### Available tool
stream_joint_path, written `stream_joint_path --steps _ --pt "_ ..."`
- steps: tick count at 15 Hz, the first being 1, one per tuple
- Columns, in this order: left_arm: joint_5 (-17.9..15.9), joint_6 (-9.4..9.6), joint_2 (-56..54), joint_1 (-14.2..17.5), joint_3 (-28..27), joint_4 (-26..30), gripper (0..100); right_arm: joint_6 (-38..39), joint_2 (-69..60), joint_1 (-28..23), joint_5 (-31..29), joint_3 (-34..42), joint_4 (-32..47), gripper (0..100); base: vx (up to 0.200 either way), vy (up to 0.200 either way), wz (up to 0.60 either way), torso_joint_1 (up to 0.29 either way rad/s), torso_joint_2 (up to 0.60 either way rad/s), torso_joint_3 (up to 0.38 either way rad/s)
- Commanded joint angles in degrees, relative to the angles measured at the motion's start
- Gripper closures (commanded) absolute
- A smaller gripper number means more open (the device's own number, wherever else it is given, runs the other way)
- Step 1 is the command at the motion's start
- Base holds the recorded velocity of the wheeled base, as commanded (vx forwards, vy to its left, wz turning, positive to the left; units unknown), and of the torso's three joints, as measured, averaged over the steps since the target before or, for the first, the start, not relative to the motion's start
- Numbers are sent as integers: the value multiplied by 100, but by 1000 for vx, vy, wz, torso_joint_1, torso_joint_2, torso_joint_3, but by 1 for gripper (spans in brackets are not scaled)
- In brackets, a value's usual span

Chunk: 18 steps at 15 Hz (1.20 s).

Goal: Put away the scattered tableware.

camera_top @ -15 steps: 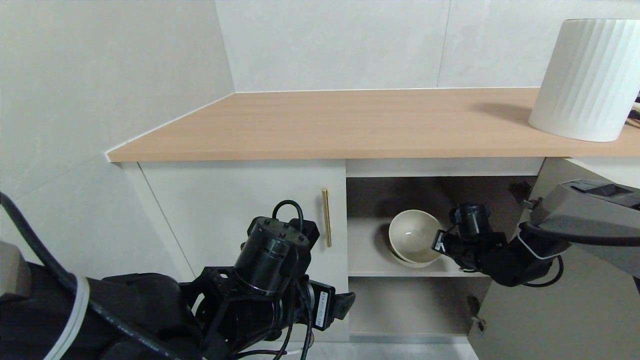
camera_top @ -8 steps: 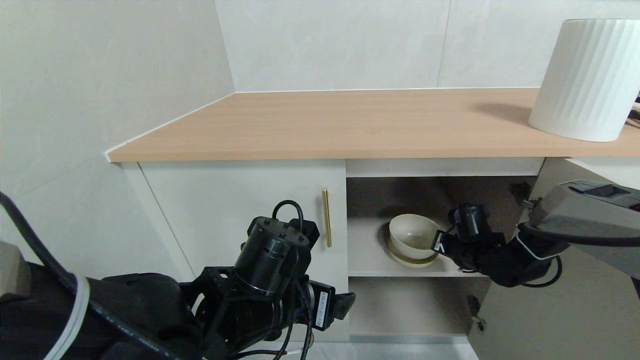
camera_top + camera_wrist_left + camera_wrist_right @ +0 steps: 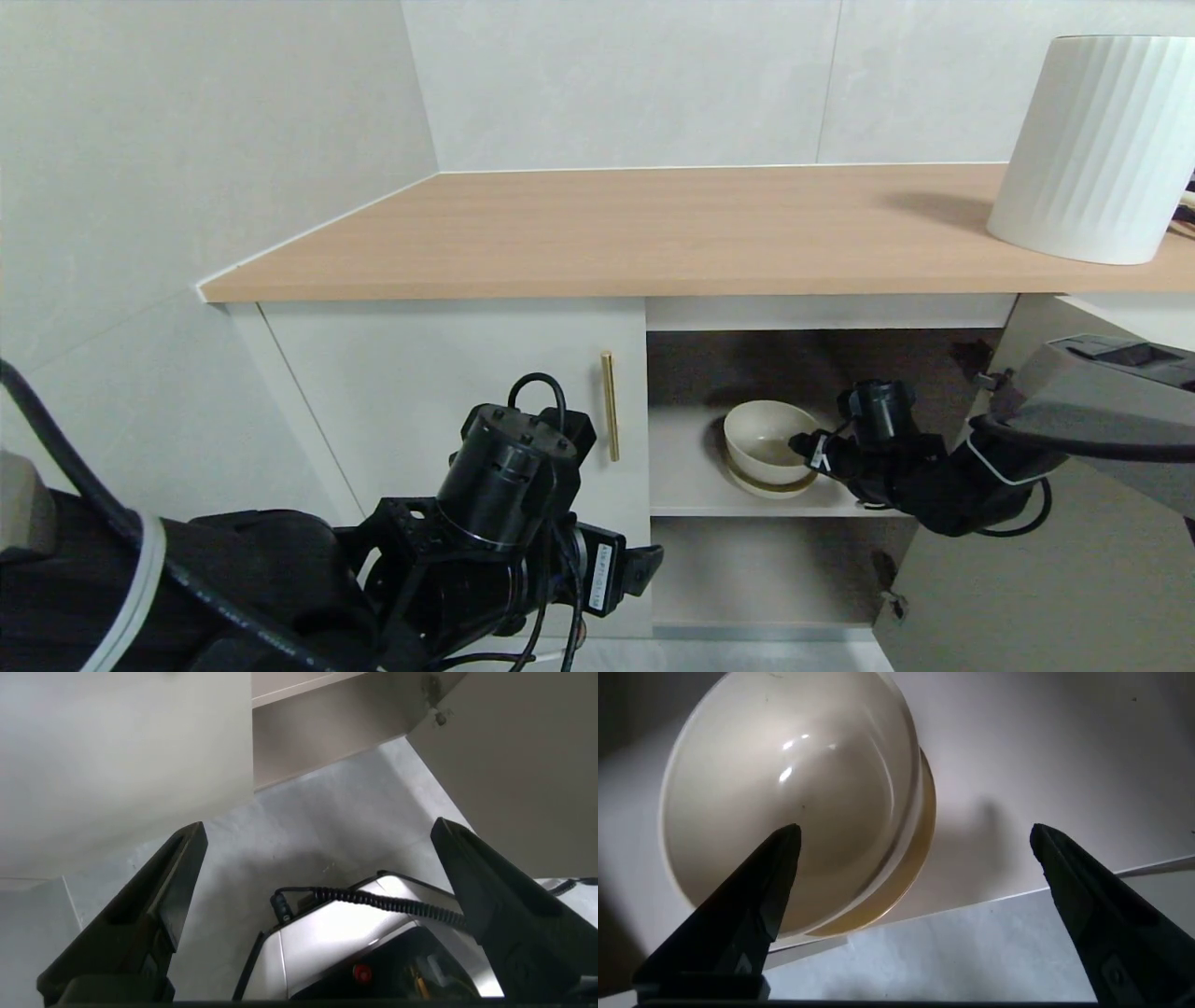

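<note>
Sitting on cabinet shelf [image 3: 686, 467]: a bowl on a plate

I have the right arm [image 3: 980, 476] stretched forward and low, angled in from the right side, with its wrist roughly level. The right gripper [image 3: 915, 835] sits at the end of that reach, both fingers spread wide. My left arm [image 3: 280, 579] is folded low and close in, its wrist [image 3: 509, 476] tipped over so the left gripper [image 3: 318, 849] faces downward, fingers likewise standing wide apart.
</note>
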Motion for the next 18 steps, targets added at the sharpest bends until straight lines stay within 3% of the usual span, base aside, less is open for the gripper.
stream_joint_path --steps 1,5,9,11,14,16,18 --pt "1 -6 -65 53 -1 -5 0 1 -178 1 16 77 7 0 0 0 0 0 0 0" --pt "-25 29 -654 343 166 12 0 -35 -1435 133 403 446 762 0 0 0 0 0 0 0" --pt "-16 47 -1533 660 517 21 0 -369 -3790 300 1457 1044 2881 0 0 0 0 0 0 0" --pt "-16 56 -2077 783 641 82 0 -659 -4660 599 1651 1404 3487 0 0 0 0 0 0 0" --pt "-16 47 -2552 1055 922 232 0 -940 -5328 907 1651 1843 3601 0 0 0 0 0 0 0" --pt "-16 47 -2851 1398 1106 496 0 -1045 -5864 1206 1651 2098 3795 0 0 0 0 0 0 0" --pt "-16 38 -2886 1416 1124 531 0 -1054 -5961 1241 1651 2186 3944 0 0 0 0 0 0 0"
